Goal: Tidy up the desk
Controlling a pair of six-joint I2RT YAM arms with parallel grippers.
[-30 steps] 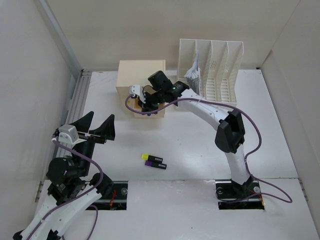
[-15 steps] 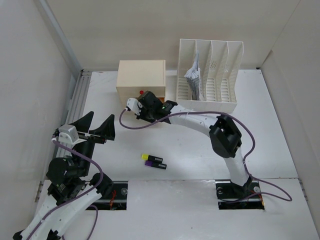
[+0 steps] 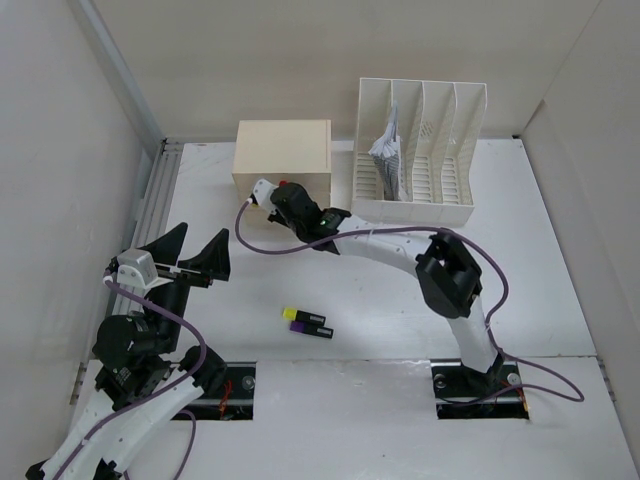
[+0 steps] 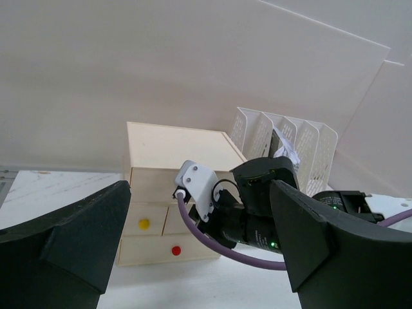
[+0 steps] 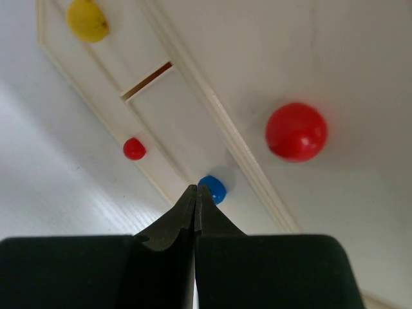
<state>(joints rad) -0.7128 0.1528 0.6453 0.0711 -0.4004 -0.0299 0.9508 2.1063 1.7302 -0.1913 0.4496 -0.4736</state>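
The desk (image 3: 380, 300) is a large white tabletop. At its back stands the cream drawer box (image 3: 283, 150), all its drawers pushed in. My right gripper (image 3: 283, 196) is shut with nothing in it; its tips (image 5: 196, 188) rest against the box front, right beside a blue knob (image 5: 214, 188). A big red knob (image 5: 296, 131), a small red knob (image 5: 134, 149) and a yellow knob (image 5: 87, 19) show around it. My left gripper (image 3: 192, 255) hangs open and empty over the desk's left side, facing the box (image 4: 174, 154). Two markers (image 3: 306, 321), one yellow-capped and one purple-capped, lie in the middle of the desk.
A white slotted file rack (image 3: 425, 150) stands right of the box, with crumpled paper (image 3: 387, 148) in its left slot. Walls close in the desk on the left, back and right. A metal rail (image 3: 160, 190) runs along the left edge.
The drawer that stood pulled out of the box front is now pushed in. My right gripper moved forward against the box, staying shut. The left arm has not moved.
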